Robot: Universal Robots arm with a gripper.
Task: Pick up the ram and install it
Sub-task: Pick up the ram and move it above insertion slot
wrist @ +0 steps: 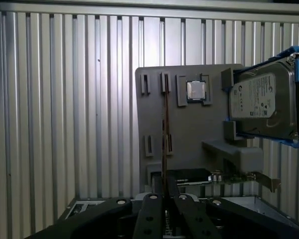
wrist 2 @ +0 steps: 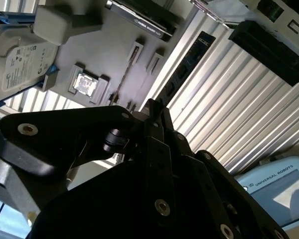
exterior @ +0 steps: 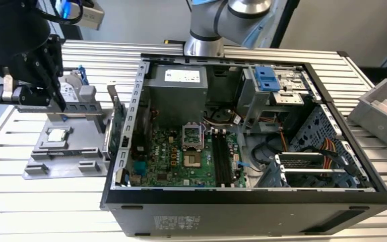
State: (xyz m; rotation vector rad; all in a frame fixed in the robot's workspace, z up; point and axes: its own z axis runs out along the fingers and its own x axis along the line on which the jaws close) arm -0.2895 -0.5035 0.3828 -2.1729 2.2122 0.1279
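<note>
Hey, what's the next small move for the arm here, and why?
Probably a slow, carry of the ram toward the open computer case. In the first wrist view the ram stands on edge, in line with the gripper, which seems to hold it.

**Silver arm, black claw**

At 12 o'clock in the exterior view, the arm is a rounded silver-grey tube and joint. The claw is matte black, built of flat angular link plates dotted with bright round screws, with a grey cylinder on its side
</note>
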